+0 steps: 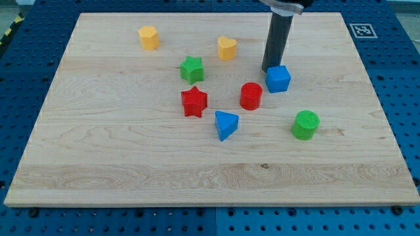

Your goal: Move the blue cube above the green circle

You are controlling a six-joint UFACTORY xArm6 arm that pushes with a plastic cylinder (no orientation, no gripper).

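The blue cube point(278, 78) sits right of the board's middle, toward the view's top. The green circle point(306, 124), a short cylinder, stands below it and a little to the view's right, well apart. My tip point(269, 70) is at the cube's upper left corner, touching it or almost touching it. The rod rises from there out of the view's top.
A red cylinder point(251, 96) stands just left of and below the blue cube. A blue triangle point(226, 124), a red star point(194, 101), a green star point(191, 69), a yellow heart point(227, 48) and a yellow block point(149, 37) lie further left on the wooden board point(131, 164).
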